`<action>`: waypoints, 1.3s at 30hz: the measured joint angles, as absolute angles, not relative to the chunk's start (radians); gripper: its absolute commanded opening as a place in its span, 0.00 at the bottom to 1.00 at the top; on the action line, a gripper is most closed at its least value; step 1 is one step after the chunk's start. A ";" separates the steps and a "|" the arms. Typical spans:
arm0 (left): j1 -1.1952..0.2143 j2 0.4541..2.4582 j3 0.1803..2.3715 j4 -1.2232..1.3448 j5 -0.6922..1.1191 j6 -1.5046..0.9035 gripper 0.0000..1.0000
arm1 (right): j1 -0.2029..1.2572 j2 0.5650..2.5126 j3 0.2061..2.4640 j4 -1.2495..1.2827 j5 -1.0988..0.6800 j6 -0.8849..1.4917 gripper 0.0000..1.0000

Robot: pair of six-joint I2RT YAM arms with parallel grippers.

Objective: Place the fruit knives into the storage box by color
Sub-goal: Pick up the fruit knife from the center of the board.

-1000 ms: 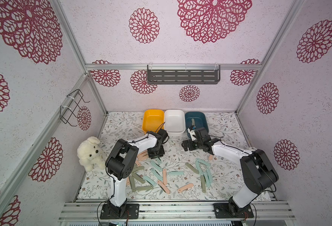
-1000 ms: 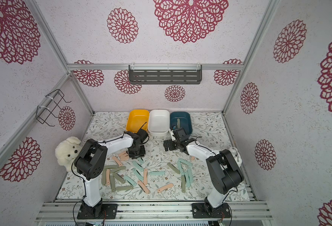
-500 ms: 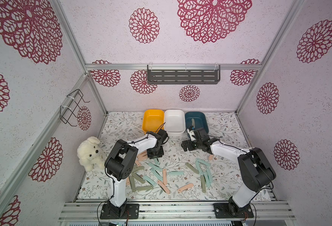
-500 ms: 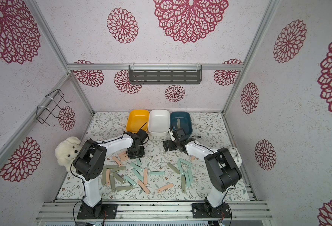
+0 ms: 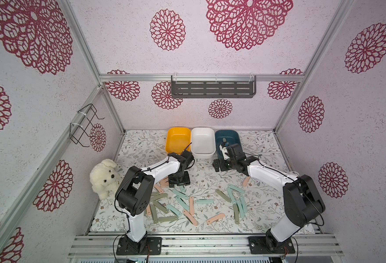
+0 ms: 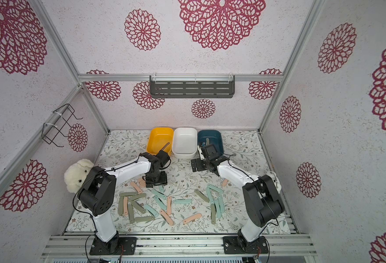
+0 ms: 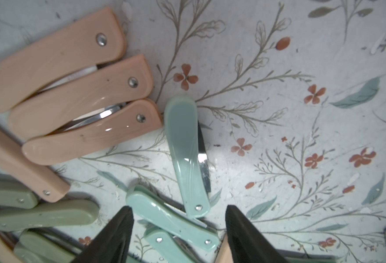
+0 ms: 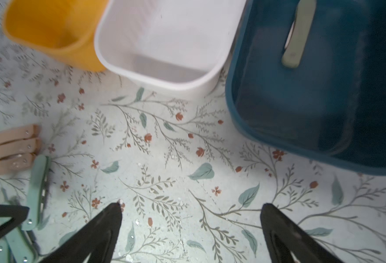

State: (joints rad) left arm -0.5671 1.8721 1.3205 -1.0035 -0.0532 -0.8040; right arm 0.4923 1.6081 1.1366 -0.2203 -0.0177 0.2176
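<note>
Pink, mint and olive fruit knives [image 5: 204, 201] lie scattered across the near mat [image 5: 267, 205], most not yet sorted. Beyond them the left gripper [image 7: 179, 207] hangs with jaws apart, gripping nothing, straddling a mint knife [image 7: 183, 145], apparently lining up a pick. The right gripper [image 8: 191, 206], spread wide and empty, hovers before the blue bin [image 8: 233, 109], which holds one olive knife [image 8: 298, 38].
</note>
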 measured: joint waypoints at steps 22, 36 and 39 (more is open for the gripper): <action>-0.562 1.922 1.407 -1.104 0.060 -0.822 0.70 | 0.467 1.597 1.131 -0.206 -0.046 0.223 0.99; -0.539 2.030 1.420 -1.074 0.002 -0.821 0.65 | 0.467 1.618 1.121 -0.168 -0.091 0.231 0.99; -0.530 2.039 1.427 -1.052 -0.010 -0.823 0.62 | 0.467 1.623 1.121 -0.156 -0.102 0.233 0.99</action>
State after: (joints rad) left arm -0.5297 2.0392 1.4273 -1.0519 -0.0105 -0.8227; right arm 0.4671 1.6230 1.1210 -0.1562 -0.1017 0.2329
